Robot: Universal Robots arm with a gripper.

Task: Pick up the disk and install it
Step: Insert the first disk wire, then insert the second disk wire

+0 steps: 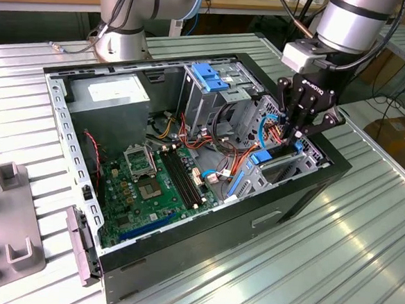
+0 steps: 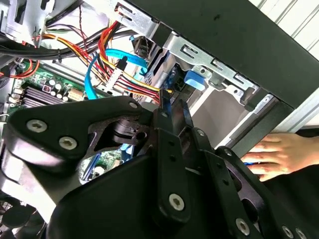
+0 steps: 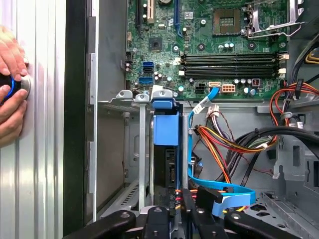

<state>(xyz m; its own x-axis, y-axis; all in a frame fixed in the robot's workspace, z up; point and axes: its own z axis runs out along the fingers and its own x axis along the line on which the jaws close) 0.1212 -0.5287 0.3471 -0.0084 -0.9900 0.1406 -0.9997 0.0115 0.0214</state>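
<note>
The open computer case (image 1: 188, 165) lies on its side on the ribbed metal table (image 1: 364, 233). Inside it, at the drive bay (image 3: 144, 149) beside the motherboard (image 3: 209, 45), the disk (image 3: 165, 149) stands on edge, its long axis running from the gripper (image 3: 174, 209) toward the motherboard, blue carrier end leading. Its lower end is hidden behind the gripper's fingers (image 3: 187, 201), which are drawn narrow on it. A person's hand (image 3: 12, 84) rests on the table outside the case, cut off at the frame edge.

Arm angled down, claw (image 1: 297, 134) fingers nearly together
</note>
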